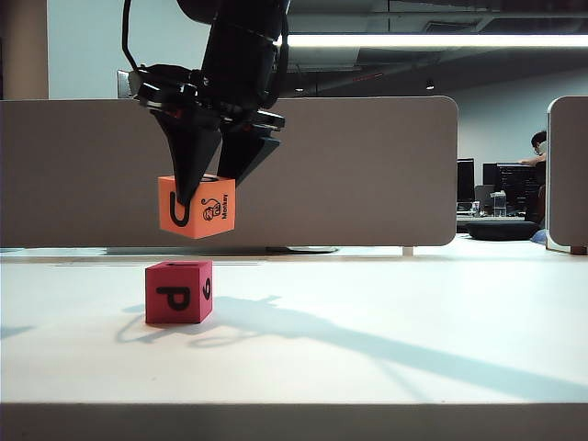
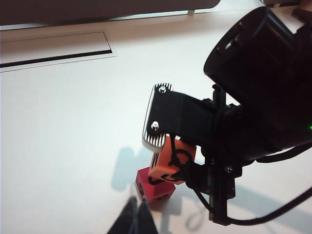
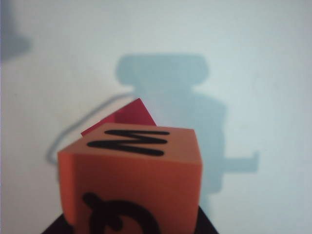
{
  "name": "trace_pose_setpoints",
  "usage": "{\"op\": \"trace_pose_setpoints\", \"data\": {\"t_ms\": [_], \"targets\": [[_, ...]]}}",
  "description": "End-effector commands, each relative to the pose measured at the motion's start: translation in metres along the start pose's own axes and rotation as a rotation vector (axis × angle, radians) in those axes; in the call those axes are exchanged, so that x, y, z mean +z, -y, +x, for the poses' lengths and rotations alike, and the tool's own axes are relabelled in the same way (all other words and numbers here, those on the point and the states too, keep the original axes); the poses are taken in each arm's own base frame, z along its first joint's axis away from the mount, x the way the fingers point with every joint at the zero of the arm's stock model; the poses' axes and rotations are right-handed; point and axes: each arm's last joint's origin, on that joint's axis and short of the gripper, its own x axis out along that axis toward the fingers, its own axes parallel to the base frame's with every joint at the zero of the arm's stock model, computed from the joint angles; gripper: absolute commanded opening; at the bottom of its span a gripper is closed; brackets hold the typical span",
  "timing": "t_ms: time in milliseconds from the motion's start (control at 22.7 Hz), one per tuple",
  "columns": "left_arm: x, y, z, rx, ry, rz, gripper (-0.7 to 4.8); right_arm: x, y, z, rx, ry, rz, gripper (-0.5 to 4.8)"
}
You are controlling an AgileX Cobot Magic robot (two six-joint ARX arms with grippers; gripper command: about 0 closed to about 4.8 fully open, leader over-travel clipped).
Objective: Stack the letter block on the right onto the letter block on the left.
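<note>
In the exterior view the right hand (image 1: 207, 188), left of centre, grips the orange block (image 1: 197, 208) in the air just above the red block (image 1: 178, 291) on the table (image 1: 386, 340); the left hand (image 2: 135, 217), low in its wrist view, looks closed and empty.

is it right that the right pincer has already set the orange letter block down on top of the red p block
Not quite. The right pincer does hold the orange letter block, but the exterior view shows it hanging in the air above the red P block, with a clear gap between them. The red block sits alone on the table. The left pincer's tips show only at the left wrist view's edge.
</note>
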Motion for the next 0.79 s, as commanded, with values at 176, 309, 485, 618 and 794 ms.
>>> {"op": "trace_pose_setpoints", "data": {"t_ms": [176, 309, 485, 618, 794], "targets": [[0.003, 0.0, -0.003, 0.002, 0.02, 0.029, -0.06, 0.005, -0.001, 0.004, 0.014, 0.041, -0.148, 2.39], [0.003, 0.0, -0.003, 0.002, 0.019, 0.028, -0.06, 0.005, -0.004, 0.015, 0.062, 0.034, -0.149, 2.4], [0.003, 0.0, -0.003, 0.002, 0.019, 0.029, -0.06, 0.003, -0.006, 0.031, 0.074, 0.003, -0.143, 2.42], [0.003, 0.0, -0.003, 0.002, 0.019, 0.029, -0.06, 0.004, -0.002, 0.034, 0.074, 0.016, -0.131, 3.78], [0.003, 0.0, -0.003, 0.002, 0.021, 0.03, -0.06, 0.004, -0.001, 0.033, 0.072, 0.019, -0.124, 4.79]]}}
